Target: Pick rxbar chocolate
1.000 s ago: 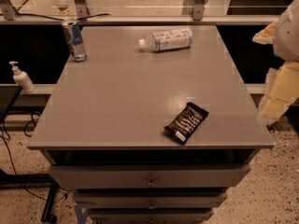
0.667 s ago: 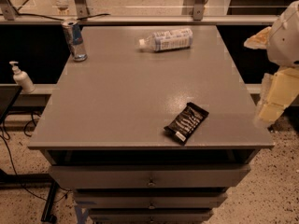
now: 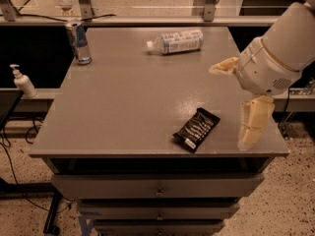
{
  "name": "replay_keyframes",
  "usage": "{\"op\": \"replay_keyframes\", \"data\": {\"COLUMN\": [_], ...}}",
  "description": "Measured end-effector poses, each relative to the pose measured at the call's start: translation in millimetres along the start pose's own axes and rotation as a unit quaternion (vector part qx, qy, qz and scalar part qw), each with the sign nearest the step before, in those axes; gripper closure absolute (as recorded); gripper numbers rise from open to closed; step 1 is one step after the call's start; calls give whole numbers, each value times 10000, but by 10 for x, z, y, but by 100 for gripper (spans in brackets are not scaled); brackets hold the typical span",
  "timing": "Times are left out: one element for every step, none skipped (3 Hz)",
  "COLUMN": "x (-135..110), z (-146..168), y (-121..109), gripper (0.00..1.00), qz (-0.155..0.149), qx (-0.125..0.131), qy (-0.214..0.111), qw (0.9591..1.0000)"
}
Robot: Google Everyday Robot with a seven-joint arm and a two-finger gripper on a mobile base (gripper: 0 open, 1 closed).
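— Jaws?
— Spread wide, gripping nothing. Poised at the right edge of the worktop (image 3: 123, 97), with one cream finger (image 3: 254, 123) pointing down by the front right corner and the other finger (image 3: 224, 66) reaching left above the surface. Carried on a white arm (image 3: 278, 50) coming in from the upper right.

— And the rxbar chocolate (image 3: 196, 129)?
— Lying flat on the worktop, close to the front edge and right of centre. Turned on a diagonal, black wrapper up, pale lettering showing. Just left of the lower finger, apart from it.

— Farther out?
— Toward the back, a clear bottle (image 3: 174, 42) on its side, cap to the left. At the far left corner, a slim can (image 3: 78, 42) standing upright. Well apart from the bar, both. Under the worktop, a stack of drawers (image 3: 157, 186). Off to the left, on a lower ledge, a small pump bottle (image 3: 22, 81).
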State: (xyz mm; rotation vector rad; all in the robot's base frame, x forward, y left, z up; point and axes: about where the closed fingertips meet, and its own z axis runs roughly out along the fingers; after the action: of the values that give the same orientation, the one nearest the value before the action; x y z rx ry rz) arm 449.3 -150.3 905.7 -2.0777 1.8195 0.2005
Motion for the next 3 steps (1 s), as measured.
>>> {"op": "replay_keyframes", "data": {"x": [-62, -93, -97], "z": [344, 586, 730], "y": [-9, 1, 19], "gripper": [0, 0, 0], "qz": [-550, -791, -853], "qx": [-254, -376, -422], "qy": [-222, -238, -108], "qw": [9979, 9959, 9954]}}
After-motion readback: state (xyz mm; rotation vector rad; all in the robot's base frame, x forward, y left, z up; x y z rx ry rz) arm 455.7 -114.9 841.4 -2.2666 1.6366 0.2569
